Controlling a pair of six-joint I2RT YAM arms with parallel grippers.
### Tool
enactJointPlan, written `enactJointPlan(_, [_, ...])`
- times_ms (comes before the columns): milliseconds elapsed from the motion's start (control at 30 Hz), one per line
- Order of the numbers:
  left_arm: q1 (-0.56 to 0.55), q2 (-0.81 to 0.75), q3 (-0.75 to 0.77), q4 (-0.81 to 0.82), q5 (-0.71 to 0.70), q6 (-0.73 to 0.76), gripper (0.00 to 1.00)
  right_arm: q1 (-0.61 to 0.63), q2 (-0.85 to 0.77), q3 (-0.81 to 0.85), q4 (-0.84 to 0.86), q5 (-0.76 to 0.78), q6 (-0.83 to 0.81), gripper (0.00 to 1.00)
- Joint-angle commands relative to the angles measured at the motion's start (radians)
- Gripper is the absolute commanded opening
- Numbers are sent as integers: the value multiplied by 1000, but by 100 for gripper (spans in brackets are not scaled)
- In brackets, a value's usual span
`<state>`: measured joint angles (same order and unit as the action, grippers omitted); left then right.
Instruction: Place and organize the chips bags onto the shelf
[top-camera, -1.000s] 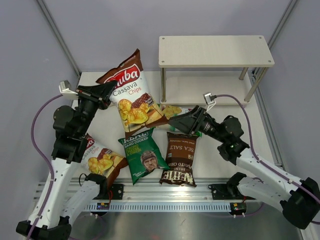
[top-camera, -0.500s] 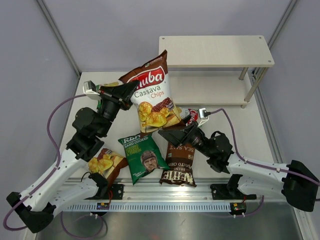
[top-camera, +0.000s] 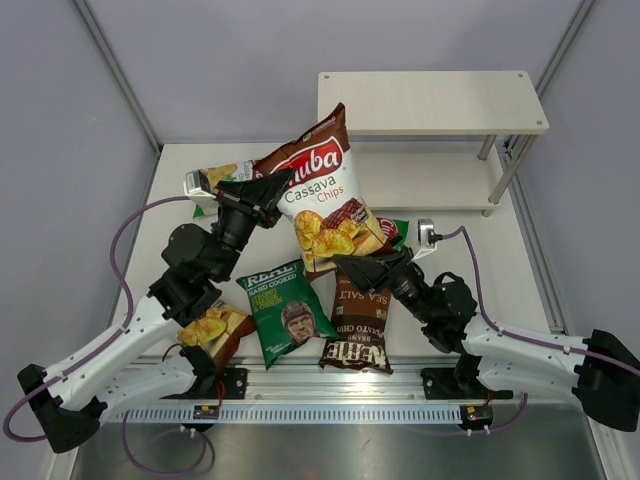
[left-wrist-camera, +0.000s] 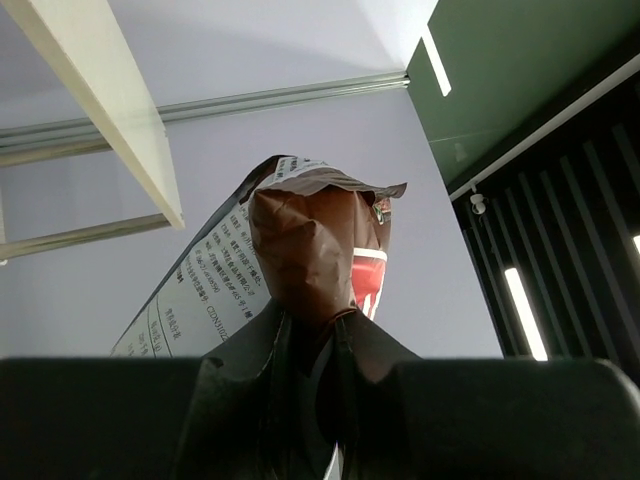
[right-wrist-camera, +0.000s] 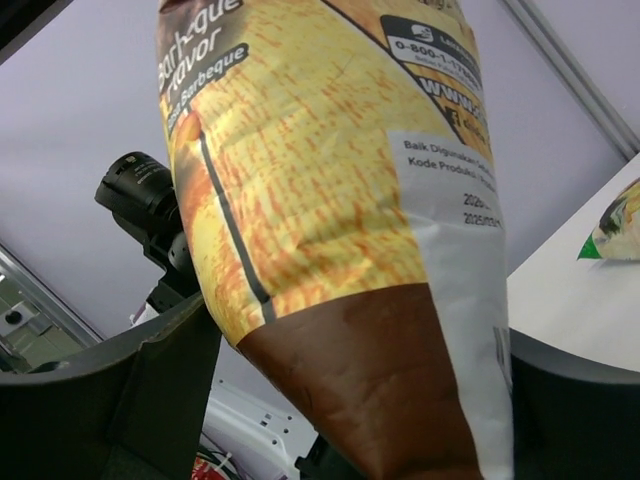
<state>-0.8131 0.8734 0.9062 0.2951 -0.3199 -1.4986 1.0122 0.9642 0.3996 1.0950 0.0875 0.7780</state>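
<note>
Above the middle of the table (top-camera: 505, 250), just in front of the shelf (top-camera: 432, 101), the brown-and-white Chuba bag (top-camera: 322, 190) hung clear of the surface. It was tilted, with its printed face toward the top camera and its upper edge overlapping the shelf's left front corner in that view.

The left gripper (top-camera: 272, 186) was clamped on the bag's left edge. In the left wrist view, brown foil was bunched and pinched between its two fingers (left-wrist-camera: 120, 410), with a pale shelf board slanting overhead.

The right gripper (top-camera: 352, 266) sat at the bag's lower right corner. In the right wrist view its fingers (right-wrist-camera: 150, 390) stood wide apart on either side of the bag's bottom end. Whether they pressed on the foil could not be told.

On the table nearer the arm bases, the dark green REAL bag (top-camera: 288, 312) and the Kettle Sea Salt bag (top-camera: 360, 322) lay flat, side by side. A second brown-and-white bag (top-camera: 215, 330) lay partly under the left arm. One green-and-white bag (top-camera: 222, 175) showed behind the left gripper. Another green-edged bag (top-camera: 393, 231) was mostly hidden beside the held bag's lower right corner.
</note>
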Motion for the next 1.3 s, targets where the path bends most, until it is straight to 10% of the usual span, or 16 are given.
enactJointPlan(0, [-14,-5,2,13,-7,21,6,6,-53,-5,115,32,-86,81])
enactJointPlan(233, [-14,-10,0,-71,2,145,7,5,-119,-16,77,0,-120,48])
enactJointPlan(467, [-14,-39,-7,-51,-2,291,28,5,-177,-10,11,-58,-146,6])
enactJointPlan(833, [-15,-94,35,-189,-175,449,99,5,-272,44,-243,15,-126,3])
enactJointPlan(1267, [-14,-211,195,-684,-285,767,99,-30,-230,431,-898,267,-115,0])
